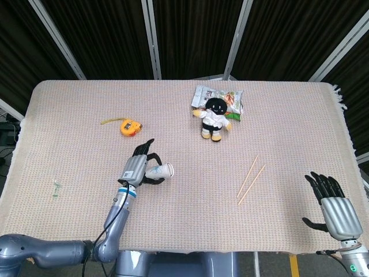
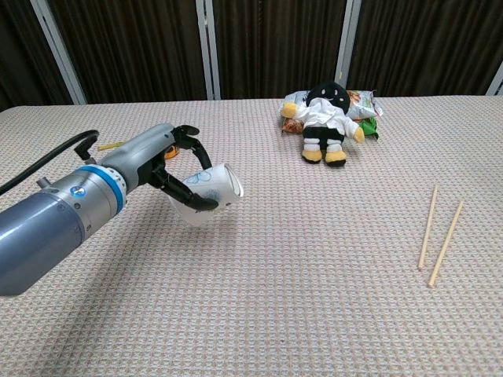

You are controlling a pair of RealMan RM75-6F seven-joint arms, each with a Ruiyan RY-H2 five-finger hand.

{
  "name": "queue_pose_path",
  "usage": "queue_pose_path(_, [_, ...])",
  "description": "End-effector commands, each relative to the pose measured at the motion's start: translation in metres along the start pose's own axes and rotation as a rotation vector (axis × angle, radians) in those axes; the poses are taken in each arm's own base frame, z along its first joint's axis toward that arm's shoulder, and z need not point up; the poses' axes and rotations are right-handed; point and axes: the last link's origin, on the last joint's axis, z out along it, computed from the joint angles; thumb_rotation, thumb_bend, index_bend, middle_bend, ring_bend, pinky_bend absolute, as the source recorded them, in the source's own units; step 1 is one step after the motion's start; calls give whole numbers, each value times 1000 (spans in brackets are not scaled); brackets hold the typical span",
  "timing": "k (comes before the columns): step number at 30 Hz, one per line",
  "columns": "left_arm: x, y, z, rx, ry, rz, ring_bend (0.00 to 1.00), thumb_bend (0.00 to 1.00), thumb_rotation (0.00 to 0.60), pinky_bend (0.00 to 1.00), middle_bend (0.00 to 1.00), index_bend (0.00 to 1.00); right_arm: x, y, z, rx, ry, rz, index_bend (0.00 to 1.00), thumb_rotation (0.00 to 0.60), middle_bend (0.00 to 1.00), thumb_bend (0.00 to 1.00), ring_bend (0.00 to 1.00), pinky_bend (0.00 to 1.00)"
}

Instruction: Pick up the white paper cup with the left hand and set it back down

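My left hand [image 1: 140,165] [image 2: 174,169] grips the white paper cup [image 1: 159,171] [image 2: 209,192] and holds it above the cloth at the table's near left. The cup lies tilted on its side, its open mouth pointing to the right. Fingers [image 2: 194,202] wrap around its body. My right hand [image 1: 333,206] hovers at the near right corner, fingers spread and holding nothing; only the head view shows it.
An orange tape measure [image 1: 130,126] lies beyond the left hand. A black-and-white plush doll [image 1: 214,118] [image 2: 326,122] rests on a snack bag [image 1: 230,98] at the back centre. Two wooden chopsticks [image 1: 251,179] [image 2: 439,233] lie right of centre.
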Motion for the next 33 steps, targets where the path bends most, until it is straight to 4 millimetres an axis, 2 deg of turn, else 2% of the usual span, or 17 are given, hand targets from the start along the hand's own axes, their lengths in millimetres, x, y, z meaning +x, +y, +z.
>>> queue_pose_path(1, [-13,-22,-2,-16,-28,-23,0,73,600,0,0,483,0,0,0,-2,-1,3,0,600,0,33,0,0])
queue_pose_path(7, [-9,-33,-10,-41,-22,-21,0,74,600,0,0,483,-1,1,2,-3,-4,2,0,600,0,33,0,0])
queue_pose_path(16, [6,-65,-27,-4,-6,-8,0,73,600,0,0,437,-1,-1,0,2,1,-4,0,600,0,33,0,0])
queue_pose_path(18, [12,-74,-30,5,0,2,0,73,600,0,0,381,-1,-1,0,0,0,-6,0,600,0,34,0,0])
queue_pose_path(22, [18,-84,-34,10,-12,26,0,74,600,0,0,33,-2,-2,1,-1,-2,-10,0,600,0,33,0,0])
queue_pose_path(23, [19,-86,-35,11,-14,30,0,74,600,0,0,5,-3,-2,1,-1,-3,-11,0,600,0,34,0,0])
queue_pose_path(28, [30,-92,-42,2,1,47,0,72,600,0,0,0,-5,-2,1,0,-10,-21,0,600,0,33,0,0])
queue_pose_path(33, [50,-95,-56,-40,93,74,0,71,600,0,0,0,-5,-3,3,7,9,-20,0,600,0,32,0,0])
